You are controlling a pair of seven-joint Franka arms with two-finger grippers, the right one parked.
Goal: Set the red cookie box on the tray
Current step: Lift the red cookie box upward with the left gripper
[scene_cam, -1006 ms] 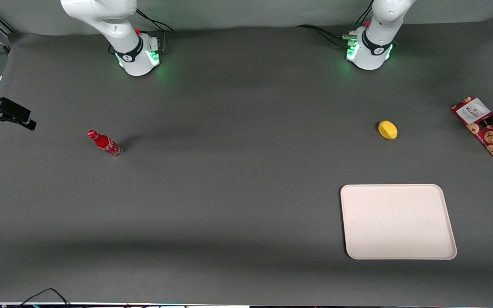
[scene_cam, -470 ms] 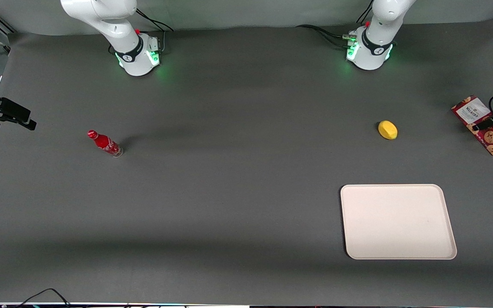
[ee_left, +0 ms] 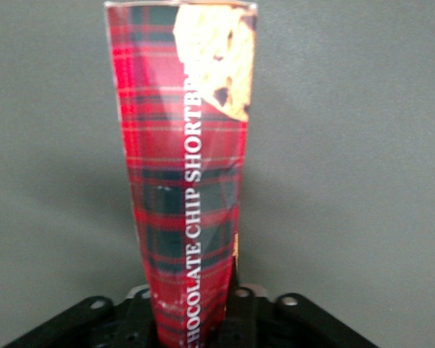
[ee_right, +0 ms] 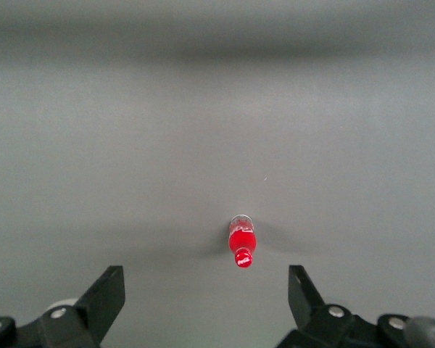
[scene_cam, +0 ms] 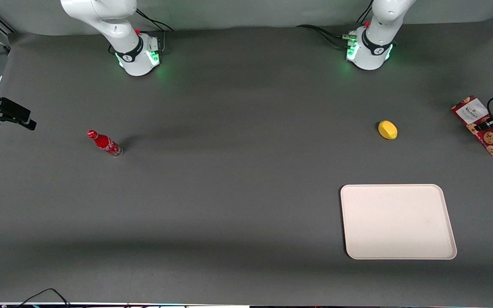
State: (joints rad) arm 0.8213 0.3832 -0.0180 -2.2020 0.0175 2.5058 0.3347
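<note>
Since the earlier frame, gripper (scene_cam: 488, 123) has shifted slightly; its jaws are clamped across the red cookie box (scene_cam: 483, 125) at the counter's (scene_cam: 238, 171) working-arm edge. Box long axis diagonal, white label farthest from camera. Tray (scene_cam: 398, 221) well apart, nearer the camera.

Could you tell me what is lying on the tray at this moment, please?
Nothing shows on the tray; its whole surface is bare. The red cookie box is toward the working arm's end, in the end effector, not yet over the tray.

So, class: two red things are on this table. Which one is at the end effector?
The red cookie box, patterned with cookies, at the working arm's end of the table, the end effector on it. The red bottle stands alone.
</note>
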